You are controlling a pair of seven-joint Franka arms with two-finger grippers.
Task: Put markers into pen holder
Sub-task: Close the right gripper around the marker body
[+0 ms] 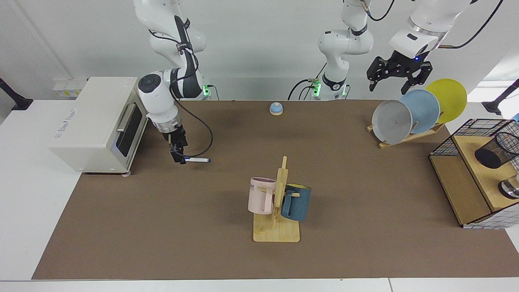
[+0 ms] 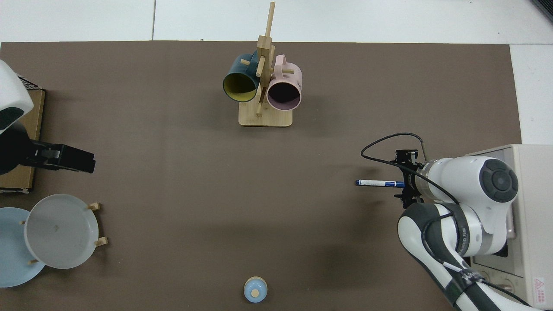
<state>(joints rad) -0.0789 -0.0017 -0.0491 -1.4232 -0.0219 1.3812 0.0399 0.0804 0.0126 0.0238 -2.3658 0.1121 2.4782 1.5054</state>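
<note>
Marker (image 1: 197,160) end under down-pointing right tool (image 1: 181,159)

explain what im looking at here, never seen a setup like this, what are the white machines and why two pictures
The white machines are two robot arms, each ending in a two-finger gripper. One picture is taken from across the table, facing the arms; the other looks straight down from above.

The right gripper is down over one end of a marker lying flat on the brown mat; it is not gripping it yet. The left gripper waits open in the air above a rack of plates.

Also there: a toaster oven, a wooden stand with two mugs, a small bell, and a black mesh pen holder standing upright on a shelf at the side.
</note>
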